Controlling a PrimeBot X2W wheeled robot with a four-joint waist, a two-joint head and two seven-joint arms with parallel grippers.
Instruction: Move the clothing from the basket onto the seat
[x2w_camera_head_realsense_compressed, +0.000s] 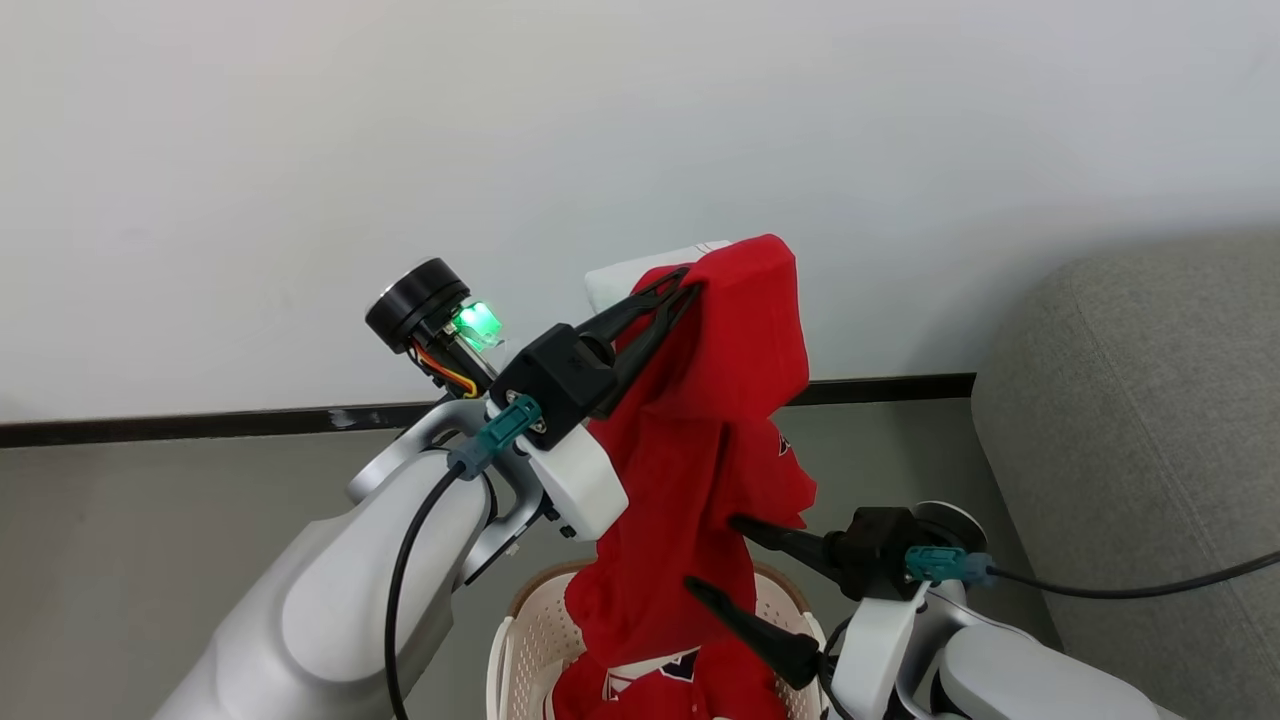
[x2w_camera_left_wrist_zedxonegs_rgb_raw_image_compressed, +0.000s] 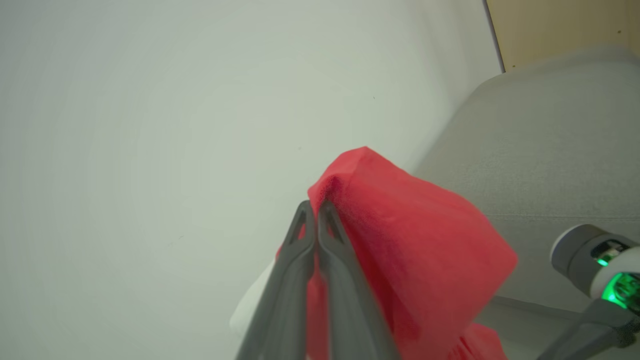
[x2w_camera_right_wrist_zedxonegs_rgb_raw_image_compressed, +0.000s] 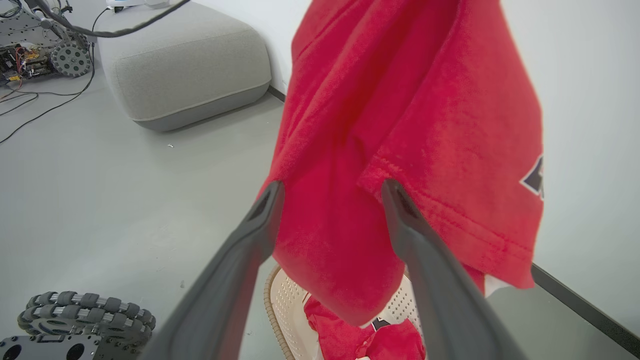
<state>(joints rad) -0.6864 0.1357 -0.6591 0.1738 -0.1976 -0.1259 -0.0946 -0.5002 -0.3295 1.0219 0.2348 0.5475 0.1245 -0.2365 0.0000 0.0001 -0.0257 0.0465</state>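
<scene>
Fingers of our left gripper (x2w_camera_head_realsense_compressed: 685, 284) pinch the clothing (x2w_camera_head_realsense_compressed: 700, 440), arm raised over the basket (x2w_camera_head_realsense_compressed: 528, 640); our right gripper (x2w_camera_head_realsense_compressed: 712, 552), lower, gapes wide at the cloth.

Red clothing (x2w_camera_head_realsense_compressed: 700, 420) hangs above cream basket (x2w_camera_head_realsense_compressed: 525, 625), near grey seat (x2w_camera_head_realsense_compressed: 1130, 420).

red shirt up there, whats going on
The left gripper is shut on a bright red soft fabric garment, held high above the oval cream-white perforated plastic basket. The open right gripper is at the hanging cloth lower down. More red clothing lies in the basket; the grey upholstered seat is alongside.
</scene>
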